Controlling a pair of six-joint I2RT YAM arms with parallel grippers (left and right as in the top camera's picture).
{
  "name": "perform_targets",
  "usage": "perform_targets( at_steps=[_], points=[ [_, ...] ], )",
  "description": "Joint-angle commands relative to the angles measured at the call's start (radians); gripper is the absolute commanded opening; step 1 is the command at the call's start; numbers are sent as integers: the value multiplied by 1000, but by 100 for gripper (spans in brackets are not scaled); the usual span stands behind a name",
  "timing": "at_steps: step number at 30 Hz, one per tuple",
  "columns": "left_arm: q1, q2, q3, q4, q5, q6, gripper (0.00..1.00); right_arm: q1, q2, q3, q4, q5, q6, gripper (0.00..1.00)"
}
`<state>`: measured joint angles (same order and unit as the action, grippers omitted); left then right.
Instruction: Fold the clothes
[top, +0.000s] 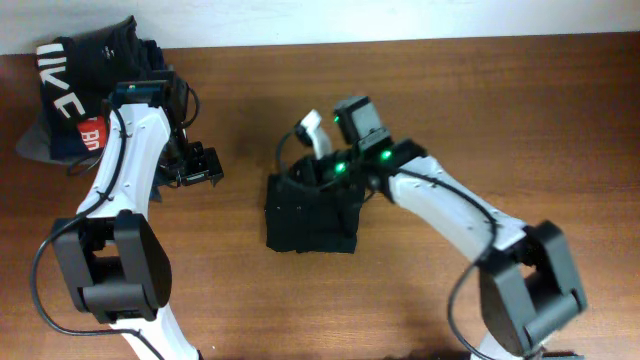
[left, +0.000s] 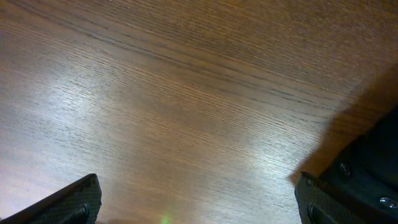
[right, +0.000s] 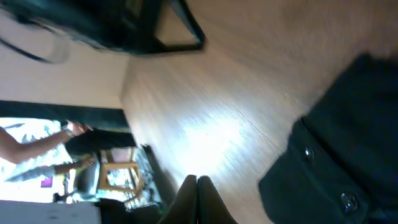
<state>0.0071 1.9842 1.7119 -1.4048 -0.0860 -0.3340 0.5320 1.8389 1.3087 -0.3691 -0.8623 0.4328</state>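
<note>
The black garment (top: 310, 215) lies as a compact folded square at the table's middle. My right gripper (top: 312, 135) is at the garment's far edge, lifted and tilted up. In the right wrist view its fingers (right: 198, 185) are pressed together with nothing visible between them. A dark shape with small studs (right: 342, 149) sits to their right; I cannot tell what it is. My left gripper (top: 200, 165) is left of the garment, apart from it. Its jaws (left: 199, 208) are wide open over bare wood.
A pile of folded garments (top: 75, 95), with big white letters and a red patch, sits at the far left corner. The wooden table (top: 450, 90) extends around the folded square. The right wrist view shows the room beyond the table edge.
</note>
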Motion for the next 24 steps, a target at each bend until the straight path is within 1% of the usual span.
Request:
perform_targets(
  at_steps=[1,4,8,14,18,22,23,24],
  points=[
    [2,-23,-10,2,-8,-10,99,46,64,-37,33,42,-36,4],
    [2,-23,-10,2,-8,-10,99,70,123,-44,26,98,-24,4],
    [2,-23,-10,-4,-9,-10,99,69,238,-45,25,111,-25,4],
    [2,-23,-10,-8,-8,-10,99,51,334,-45,-2,116,-47,4],
    [2,-23,-10,-16,-8,-10,99,47,303,-33,-34,77,-134,4],
    [2,-23,-10,-16,-7,-9,99,37,189,39,-154,67,-196,6],
    [2,-23,-10,-16,-6,-9,99,33,153,62,-186,74,-207,8],
    [2,-23,-10,-16,0,-3,99,29,117,89,-224,85,-220,13]
  ],
)
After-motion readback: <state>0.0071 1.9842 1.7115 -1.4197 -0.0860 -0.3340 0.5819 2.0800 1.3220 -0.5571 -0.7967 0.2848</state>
